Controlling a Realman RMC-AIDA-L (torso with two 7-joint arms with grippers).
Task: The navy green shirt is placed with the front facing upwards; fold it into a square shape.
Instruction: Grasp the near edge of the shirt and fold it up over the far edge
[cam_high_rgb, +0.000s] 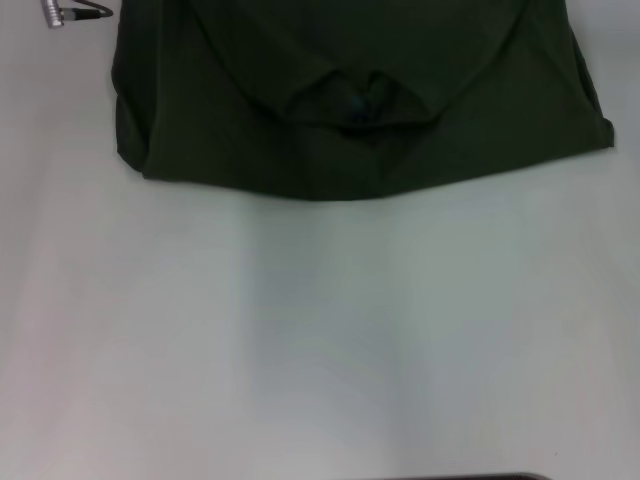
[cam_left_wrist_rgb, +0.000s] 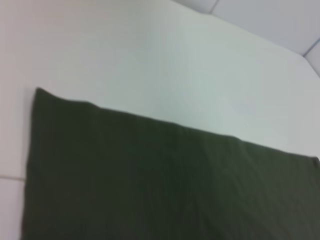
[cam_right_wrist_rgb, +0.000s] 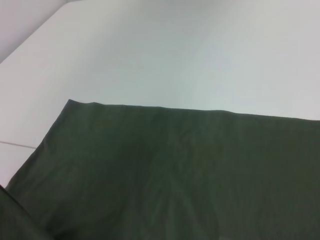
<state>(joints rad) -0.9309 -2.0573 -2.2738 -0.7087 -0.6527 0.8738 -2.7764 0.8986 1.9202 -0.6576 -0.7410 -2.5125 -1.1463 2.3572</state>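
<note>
The navy green shirt (cam_high_rgb: 350, 90) is held by both grippers, partly on the white table, at the far side in the head view. Its sleeves are folded in over the body, and the round collar with a small teal label (cam_high_rgb: 360, 108) points toward me. The near edge bows toward me in the middle. In the left wrist view the shirt (cam_left_wrist_rgb: 160, 185) shows as a flat dark sheet with one corner visible. The right wrist view shows the shirt (cam_right_wrist_rgb: 175, 175) with a long straight edge and a soft crease. Neither gripper shows in any view.
A small metal connector with a black cable (cam_high_rgb: 70, 12) lies at the far left beside the shirt. The white table (cam_high_rgb: 320, 340) stretches bare between the shirt and me. A dark strip (cam_high_rgb: 470, 477) sits at the near edge.
</note>
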